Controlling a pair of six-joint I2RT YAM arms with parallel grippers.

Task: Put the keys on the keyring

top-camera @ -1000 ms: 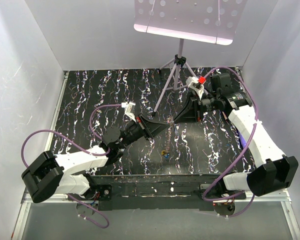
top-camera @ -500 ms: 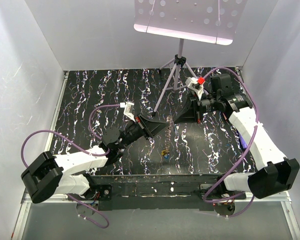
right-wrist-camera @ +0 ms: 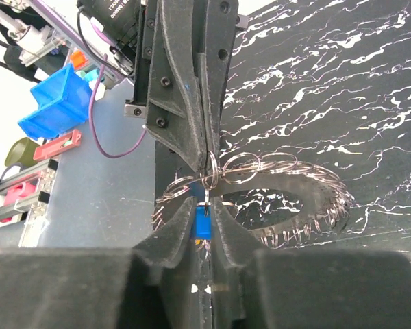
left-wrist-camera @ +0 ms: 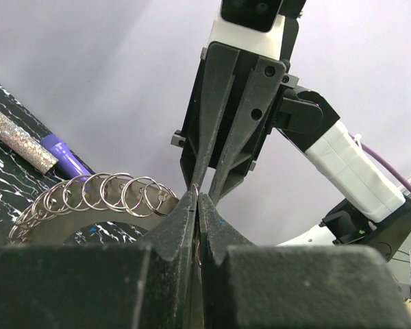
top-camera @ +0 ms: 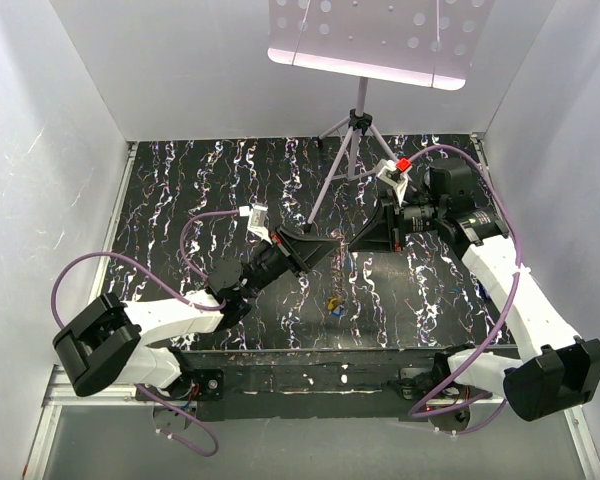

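My left fingers pinch 1 loop of the keyring, probably springy. My right fingers are around a thin loop of the keyring; it is probably light and slippery.

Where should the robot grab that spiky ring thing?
Pinch one thin wire loop on the outer edge of the keyring, coming in from outside the rim, as the left gripper seems to. The loops stick out past the flat band, so a pinch can catch one and leave the others free.
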